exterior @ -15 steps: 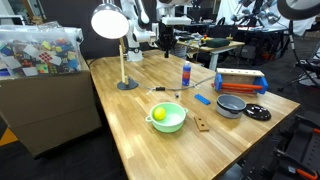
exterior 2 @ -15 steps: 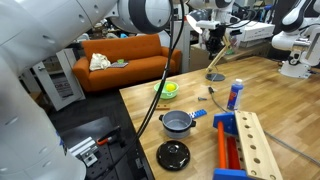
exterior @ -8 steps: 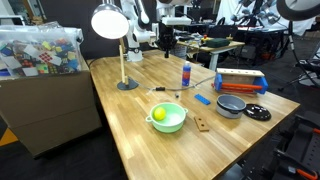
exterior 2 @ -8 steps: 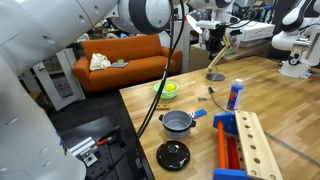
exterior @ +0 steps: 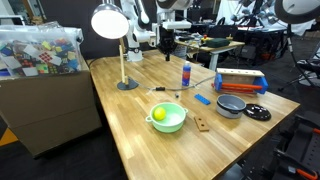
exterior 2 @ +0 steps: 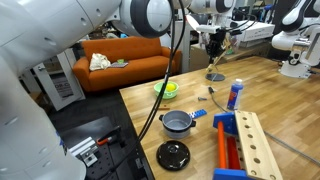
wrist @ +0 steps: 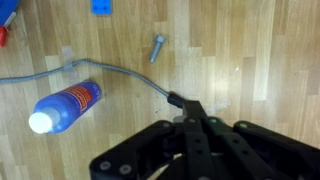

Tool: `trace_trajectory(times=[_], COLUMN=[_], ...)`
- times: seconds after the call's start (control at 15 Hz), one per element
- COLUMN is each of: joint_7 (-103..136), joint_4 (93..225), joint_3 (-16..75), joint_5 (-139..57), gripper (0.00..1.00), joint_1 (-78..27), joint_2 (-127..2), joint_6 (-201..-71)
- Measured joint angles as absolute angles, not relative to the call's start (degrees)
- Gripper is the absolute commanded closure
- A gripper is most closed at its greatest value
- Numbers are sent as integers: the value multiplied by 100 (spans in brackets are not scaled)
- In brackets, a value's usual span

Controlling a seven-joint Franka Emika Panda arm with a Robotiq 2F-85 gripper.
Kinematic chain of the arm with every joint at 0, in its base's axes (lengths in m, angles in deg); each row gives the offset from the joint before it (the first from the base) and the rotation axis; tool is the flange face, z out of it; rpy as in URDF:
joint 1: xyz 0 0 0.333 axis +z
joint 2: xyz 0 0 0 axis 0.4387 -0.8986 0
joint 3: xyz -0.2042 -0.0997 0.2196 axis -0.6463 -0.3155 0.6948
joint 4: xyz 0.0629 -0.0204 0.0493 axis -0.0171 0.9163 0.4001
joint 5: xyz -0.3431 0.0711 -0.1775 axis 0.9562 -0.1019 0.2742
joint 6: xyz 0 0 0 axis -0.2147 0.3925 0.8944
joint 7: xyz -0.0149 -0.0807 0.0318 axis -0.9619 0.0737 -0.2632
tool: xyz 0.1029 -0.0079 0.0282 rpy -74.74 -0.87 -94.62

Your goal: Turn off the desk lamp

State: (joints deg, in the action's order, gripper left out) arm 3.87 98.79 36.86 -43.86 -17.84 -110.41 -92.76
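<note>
In an exterior view, the desk lamp [exterior: 107, 22] is standing upright near the far corner of the desk [exterior: 140, 140], its white disc face glowing brightly. The hand [exterior: 167, 45] is hanging above the desk beyond the lamp, apart from it. A blue bottle [exterior: 186, 72] is standing near the middle of the desk, and a green bowl [exterior: 168, 118] is sitting closer to the front.

In an exterior view from the opposite end, the lamp's dark base [exterior 2: 215, 75] is sitting at the far end of the desk, with the hand [exterior 2: 215, 45] hovering above it. A small pot [exterior 2: 178, 122] and its lid [exterior 2: 173, 154] are lying nearer the camera.

In the wrist view, the hand [wrist: 188, 104] is pressing its fingers together, gripping nothing. Below it, a thin grey cable [wrist: 120, 70] is running across the wood, near the bottle [wrist: 65, 105].
</note>
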Motion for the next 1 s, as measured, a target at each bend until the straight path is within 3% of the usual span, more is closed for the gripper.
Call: trace_trajectory(times=[1.0], joint_7=[385], joint_4=[9817], joint_3=[3686], joint_5=[-4357], gripper=[99], joint_1=[-1767], joint_2=[-11295], joint_6=[-9258])
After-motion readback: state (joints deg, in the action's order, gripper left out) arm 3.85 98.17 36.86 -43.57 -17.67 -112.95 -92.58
